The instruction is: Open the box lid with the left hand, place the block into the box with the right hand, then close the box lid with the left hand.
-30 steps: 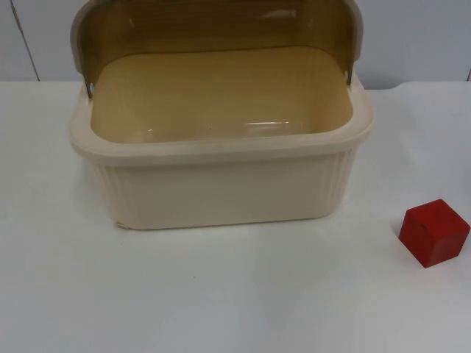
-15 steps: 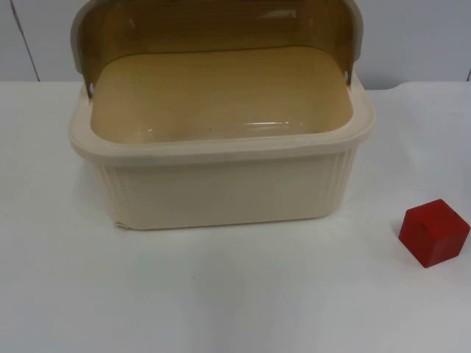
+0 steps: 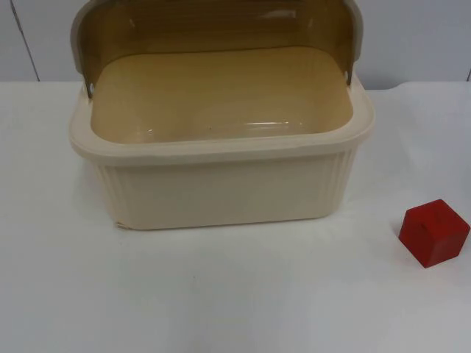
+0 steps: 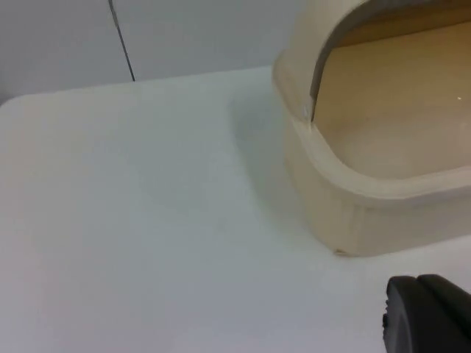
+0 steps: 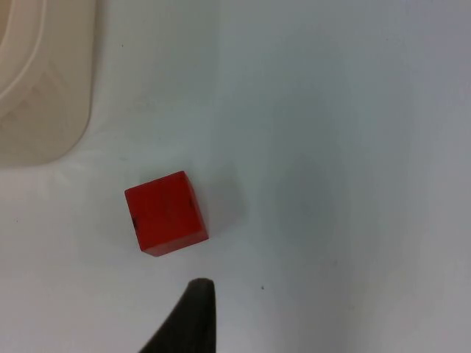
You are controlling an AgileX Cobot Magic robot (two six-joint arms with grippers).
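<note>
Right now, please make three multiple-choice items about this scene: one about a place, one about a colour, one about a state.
1. Where is the block?
A. inside the box
B. on the table, apart from the box
C. on the lid

2. What colour is the block?
A. red
B. blue
C. green

3. What is the state of the box lid?
A. shut
B. taken off, lying on the table
C. raised open at the back

Answers:
1. B: the block stands on the white table, to the side of the cream box, not touching it.
2. A: it shows red in the top view and the right wrist view.
3. C: the cream lid stands up behind the open, bare interior.
</note>
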